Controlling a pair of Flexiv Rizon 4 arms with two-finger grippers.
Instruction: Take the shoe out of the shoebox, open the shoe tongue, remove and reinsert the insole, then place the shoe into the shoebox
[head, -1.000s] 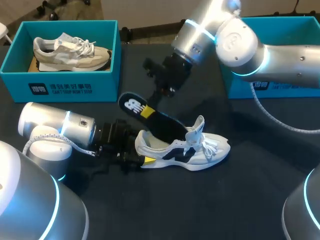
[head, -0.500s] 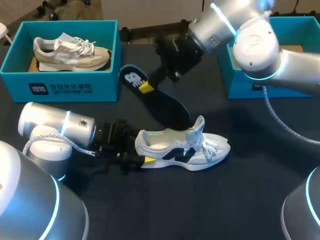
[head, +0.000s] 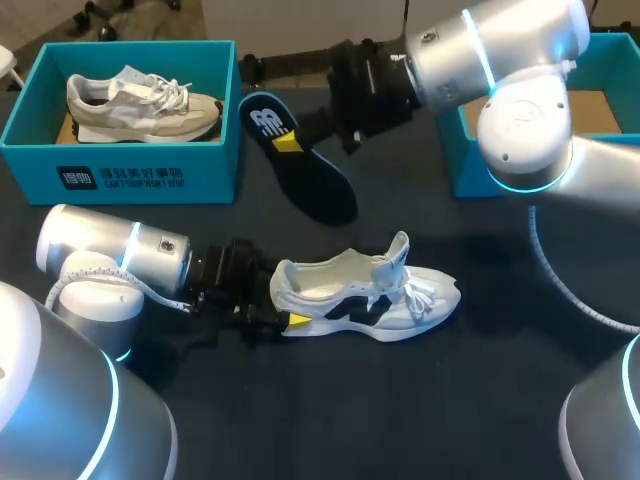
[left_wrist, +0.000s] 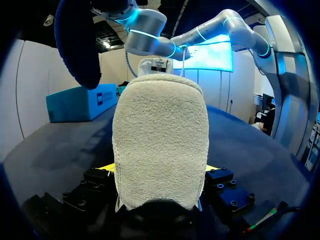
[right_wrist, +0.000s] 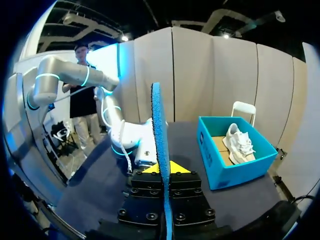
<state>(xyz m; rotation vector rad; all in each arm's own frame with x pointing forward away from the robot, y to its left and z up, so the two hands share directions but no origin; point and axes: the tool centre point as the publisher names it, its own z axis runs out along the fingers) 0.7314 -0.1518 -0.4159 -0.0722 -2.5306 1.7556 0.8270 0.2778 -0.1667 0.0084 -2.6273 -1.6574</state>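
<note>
Dark table (head: 400, 420), two shoeboxes (head: 130, 175) (head: 462, 160), beige shoe (head: 140, 100), white shoe (head: 365, 300), one insole (head: 300, 165)

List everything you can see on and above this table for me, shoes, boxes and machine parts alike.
white shoe: one, white with dark side markings, lying on the table near the middle, tongue standing up.
insole: one, dark with a white logo, held in the air above the table, between the two boxes.
left box: one, teal, far left of the table.
beige shoe: one, cream and beige, inside the left box.
right box: one, teal, far right, inside mostly hidden by the arm.
table: one, dark, under it all.
left arm: one, silver, from the left, jaws shut on the white shoe's heel.
right arm: one, silver, from the right, jaws shut on the insole.
</note>
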